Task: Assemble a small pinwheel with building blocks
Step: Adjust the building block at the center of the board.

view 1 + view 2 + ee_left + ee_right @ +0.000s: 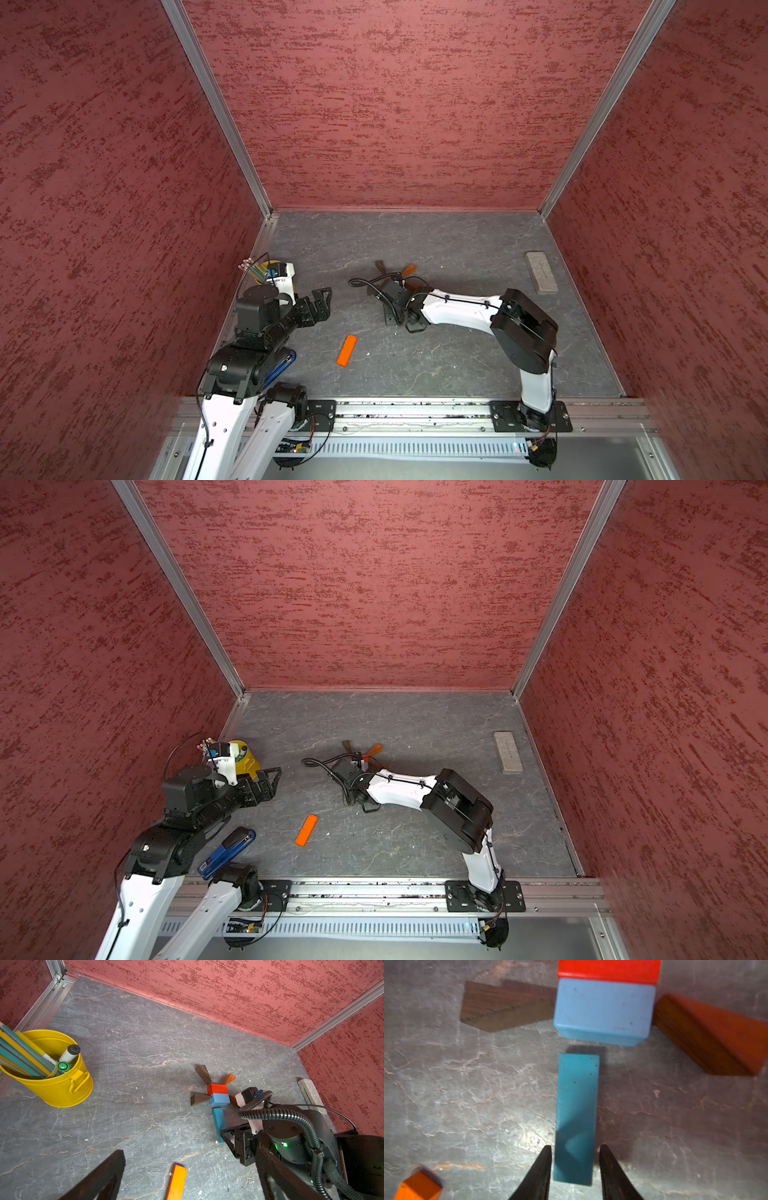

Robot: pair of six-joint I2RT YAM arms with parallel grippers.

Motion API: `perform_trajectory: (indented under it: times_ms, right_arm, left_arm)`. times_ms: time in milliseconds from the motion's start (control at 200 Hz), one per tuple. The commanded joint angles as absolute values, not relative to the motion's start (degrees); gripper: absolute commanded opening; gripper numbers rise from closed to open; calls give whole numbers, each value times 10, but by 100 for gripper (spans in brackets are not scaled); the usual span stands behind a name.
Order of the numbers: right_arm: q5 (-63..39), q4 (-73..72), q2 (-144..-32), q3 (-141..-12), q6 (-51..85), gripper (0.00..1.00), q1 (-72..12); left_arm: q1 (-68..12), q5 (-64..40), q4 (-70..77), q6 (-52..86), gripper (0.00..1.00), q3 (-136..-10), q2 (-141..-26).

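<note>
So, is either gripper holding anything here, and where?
Nothing held: right gripper straddles the blue bar near one end, apparently not touching; left gripper open, empty.

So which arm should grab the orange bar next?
I'd say left. The left gripper is open and empty, with the orange bar in line between its fingers in its wrist view. The right gripper sits astride the blue bar.
</note>
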State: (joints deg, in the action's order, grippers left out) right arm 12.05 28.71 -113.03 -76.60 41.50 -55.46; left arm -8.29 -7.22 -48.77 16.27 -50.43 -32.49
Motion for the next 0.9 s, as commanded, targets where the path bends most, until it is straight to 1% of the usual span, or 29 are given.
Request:
perform_trajectory:
  times_ms: [0,85,391,897]
  right_arm:
    - [137,304,-1148,-800,412,42,-555]
    - [144,316,-1159,-816,410,41,-553]
    - [165,337,-1159,-810,418,41,-549]
    - [160,328,-1172,-806,415,41,-542]
  left_arm:
    - [-79,-79,-470,170,100,-499,-317]
    - [-79,-81,-470,170,100,-497,-315]
    - [-78,-91,-460,173,100,-489,-314]
    - [-78,-97,-456,173,100,-486,-313]
